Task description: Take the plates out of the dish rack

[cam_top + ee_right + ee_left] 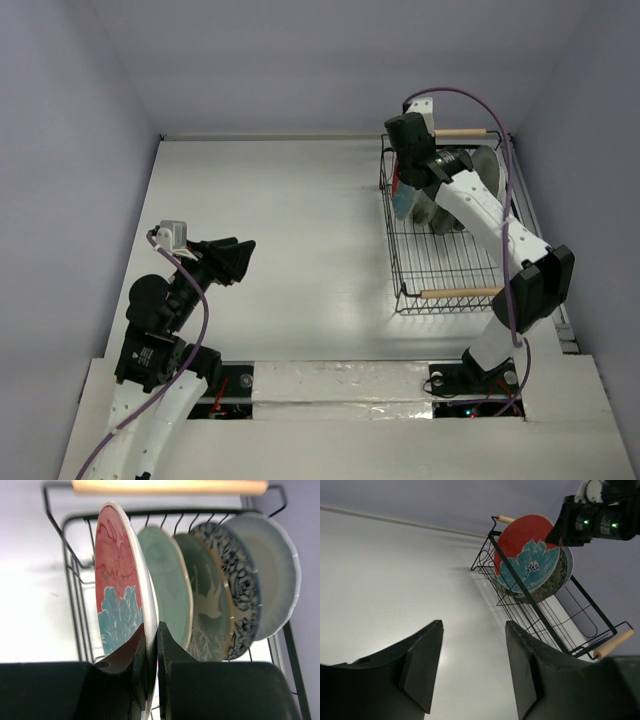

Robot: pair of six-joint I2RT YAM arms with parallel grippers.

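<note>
Plates (210,600) are standing in the rack (460,293), far right. The right tool (151,640) is pinching the red plate (117,580) by its rim (left tool (473,645) hovering half open, near left). The next move probably calls for lifting it straight up, clear of the wires.

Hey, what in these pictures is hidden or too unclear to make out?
Top view: the right arm covers most of the plates in the dish rack; no count possible.
Left wrist view: the red-and-blue plate hides those behind it.
Right wrist view: the right gripper hides that plate's lower rim.
</note>
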